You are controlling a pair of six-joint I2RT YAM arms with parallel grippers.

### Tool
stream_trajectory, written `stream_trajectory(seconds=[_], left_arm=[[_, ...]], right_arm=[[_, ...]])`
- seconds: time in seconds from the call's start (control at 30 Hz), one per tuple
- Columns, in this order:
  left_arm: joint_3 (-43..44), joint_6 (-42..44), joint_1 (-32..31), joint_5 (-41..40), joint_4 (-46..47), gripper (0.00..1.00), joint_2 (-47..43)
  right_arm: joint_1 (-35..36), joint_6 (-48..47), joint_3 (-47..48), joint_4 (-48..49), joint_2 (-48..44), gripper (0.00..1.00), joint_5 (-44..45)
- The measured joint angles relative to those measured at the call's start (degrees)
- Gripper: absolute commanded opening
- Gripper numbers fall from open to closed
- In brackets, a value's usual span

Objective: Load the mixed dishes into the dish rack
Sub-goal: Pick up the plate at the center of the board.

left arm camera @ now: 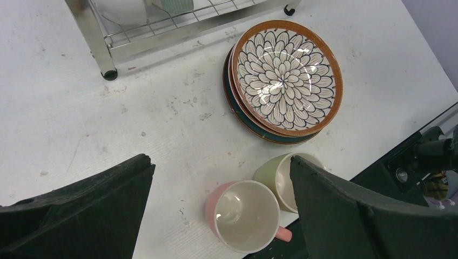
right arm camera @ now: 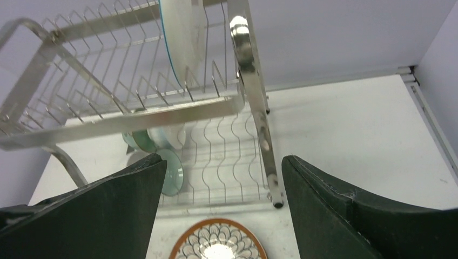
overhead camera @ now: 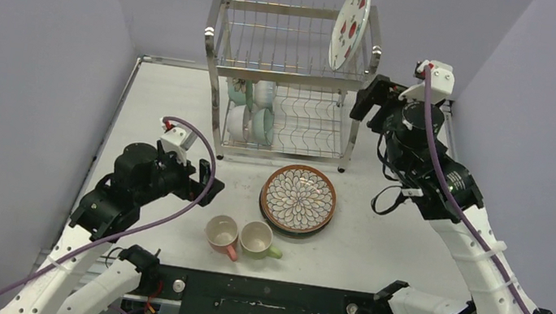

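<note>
The dish rack (overhead camera: 286,76) stands at the back of the table. A strawberry plate (overhead camera: 351,23) stands upright at the right end of its upper tier. Small mint-green and white bowls (overhead camera: 252,112) sit at the left of the lower tier. A stack of plates topped by the brown-rimmed petal plate (overhead camera: 299,199) lies in front of the rack. The pink mug (overhead camera: 223,234) and green mug (overhead camera: 259,239) stand side by side near the front edge. My left gripper (overhead camera: 204,182) hangs open above the table left of the mugs. My right gripper (overhead camera: 373,96) is open beside the rack's right end, below the strawberry plate, holding nothing.
The rack's right post (right arm camera: 248,65) is close in front of my right fingers. Grey walls close in the table on both sides and at the back. A black mounting strip (overhead camera: 270,304) runs along the near edge just in front of the mugs.
</note>
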Motion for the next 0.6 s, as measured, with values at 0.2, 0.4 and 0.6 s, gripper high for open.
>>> stream_trajectory(seconds=[0.2,0.4,0.6], left_arm=[[0.0,-2.8,0.0,-0.4,0.0,0.94,2.2],[0.0,-5.7,0.0,-1.6,0.0,0.91,5.8],[0.0,-8.7,-0.2,-2.0,1.1,0.84,9.4]], right_arm=[[-0.2,3.1,-10.6,-4.9,-6.9,0.8,-3.8],[-0.4,6.4,-21.7,-8.1,-11.2,0.81,-7.5],[-0.5,9.8,-31.5,-9.6,-12.2,0.81,-11.3]])
